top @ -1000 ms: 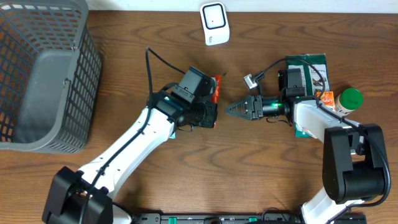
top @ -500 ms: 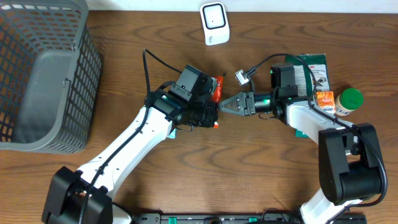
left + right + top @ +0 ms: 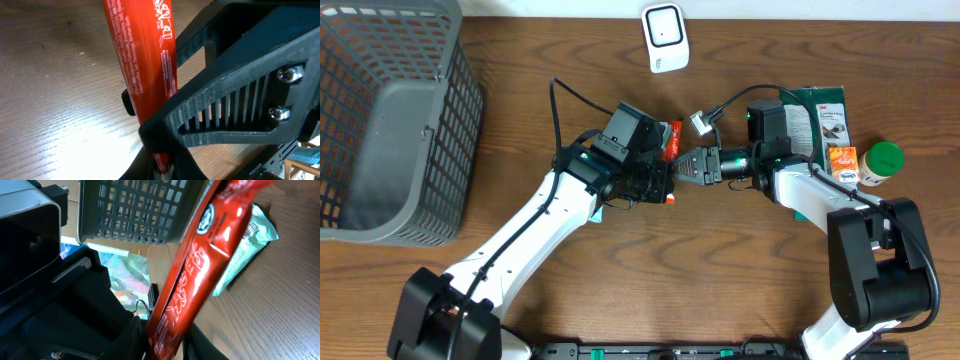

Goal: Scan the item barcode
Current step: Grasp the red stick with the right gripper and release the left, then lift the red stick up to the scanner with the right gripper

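At the middle of the wooden surface [image 3: 720, 270], a red packet [image 3: 667, 142] is held up off the wood between the two arms. The left pincer [image 3: 663, 183] is clamped on one end of it. In the left wrist view the packet [image 3: 145, 55] rises from between that pincer's fingers straight up the frame, leaning a little to the left, with white print running along its length. From overhead its long axis runs roughly front to back, with the free end pointing away from the robot, toward the white barcode scanner [image 3: 665, 38] that stands at the far edge.

The right pincer [image 3: 683, 168] reaches in from the right, level with the packet, and its jaws stand on either side of the packet. In the right wrist view the packet [image 3: 200, 265] slants from between those fingers up to the right. I cannot tell whether these jaws press on it or only bracket it.

A grey plastic basket [image 3: 460, 110] sits at the far left. A teal packet [image 3: 245, 255] lies flat beneath the left arm. Under the right arm lies a dark green packet [image 3: 825, 110], with a small orange carton [image 3: 843, 162] and a green-capped bottle [image 3: 883, 160] just beside it
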### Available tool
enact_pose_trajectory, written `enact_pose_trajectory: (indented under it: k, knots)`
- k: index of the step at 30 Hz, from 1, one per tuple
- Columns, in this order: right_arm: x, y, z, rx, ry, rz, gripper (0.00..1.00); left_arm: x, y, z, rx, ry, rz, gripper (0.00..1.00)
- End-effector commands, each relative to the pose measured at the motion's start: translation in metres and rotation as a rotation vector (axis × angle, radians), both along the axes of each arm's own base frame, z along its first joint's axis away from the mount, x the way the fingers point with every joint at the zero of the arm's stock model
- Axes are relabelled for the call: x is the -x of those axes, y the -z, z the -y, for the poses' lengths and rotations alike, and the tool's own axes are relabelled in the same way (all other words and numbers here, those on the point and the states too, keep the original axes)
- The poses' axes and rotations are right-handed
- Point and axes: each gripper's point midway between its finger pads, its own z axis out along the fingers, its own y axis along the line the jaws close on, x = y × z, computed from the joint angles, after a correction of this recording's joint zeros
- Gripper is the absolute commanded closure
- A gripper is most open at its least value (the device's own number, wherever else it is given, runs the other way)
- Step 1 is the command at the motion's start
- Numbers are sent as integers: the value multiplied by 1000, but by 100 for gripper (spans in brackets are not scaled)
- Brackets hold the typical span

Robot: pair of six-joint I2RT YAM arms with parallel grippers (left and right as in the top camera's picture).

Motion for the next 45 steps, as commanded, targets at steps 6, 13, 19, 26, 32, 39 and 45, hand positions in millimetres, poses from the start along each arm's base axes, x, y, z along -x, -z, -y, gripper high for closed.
enact_pose_trajectory:
  k: [6, 13, 19, 26, 32, 39, 45]
  knots:
    - [3, 4, -5, 9, -6, -22, 77, -11, -18, 7, 53, -6, 68, 92]
    - [3, 4, -5, 11, -2, -47, 72, -19, -14, -1, 5, -43, 102, 92]
    - [3, 4, -5, 11, -2, -47, 73, -22, -14, -3, -11, -56, 114, 92]
    - [3, 4, -5, 11, -2, -47, 99, -24, -13, -5, -21, -63, 121, 83]
    - [2, 3, -5, 7, -5, -17, 99, -31, -12, -15, -62, -98, 146, 53]
    - [-5, 4, -4, 46, 38, 31, 99, -50, -51, -60, -22, -227, 214, 48]
    - [-13, -9, -5, 68, 72, 97, 99, -50, -90, -105, 6, -338, 283, 48]
